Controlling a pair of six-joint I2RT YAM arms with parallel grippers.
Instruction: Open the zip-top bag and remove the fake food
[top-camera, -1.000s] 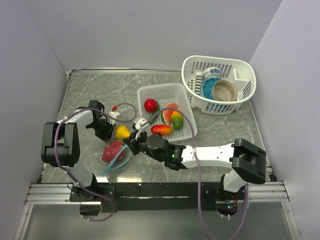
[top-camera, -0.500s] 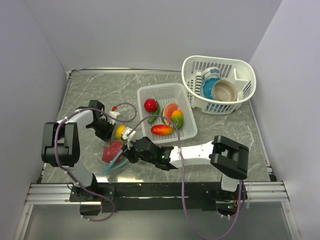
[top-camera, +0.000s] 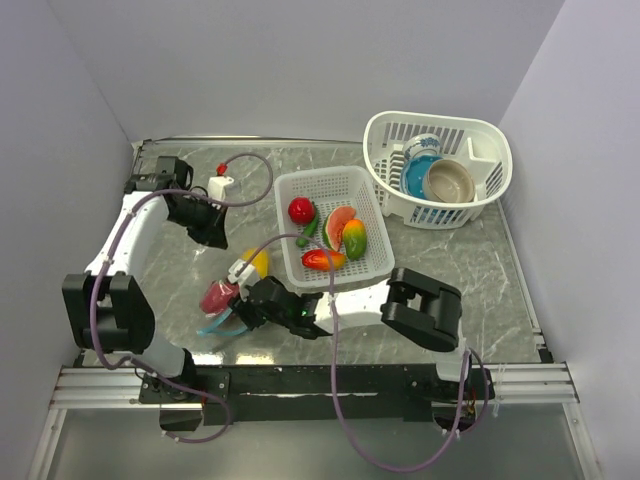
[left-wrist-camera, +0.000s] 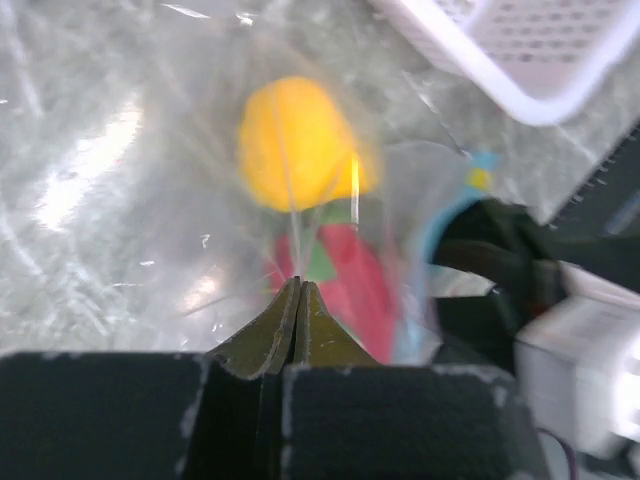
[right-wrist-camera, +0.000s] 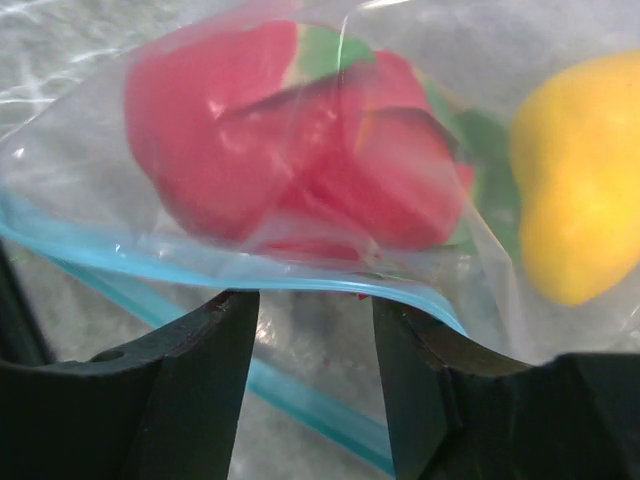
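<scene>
Right gripper (right-wrist-camera: 315, 300): jaws spread, teal zip strip (right-wrist-camera: 200, 272) crossing the gap just above them.
Left gripper (left-wrist-camera: 300, 286): jaws pressed together on nothing.
Bag (top-camera: 222, 312): on the table (top-camera: 170, 190), near the white basket (top-camera: 335, 180).
In bag: red toy fruit (right-wrist-camera: 250, 150), yellow toy fruit (right-wrist-camera: 575, 180).
In basket: more toy fruit (top-camera: 340, 236).
</scene>
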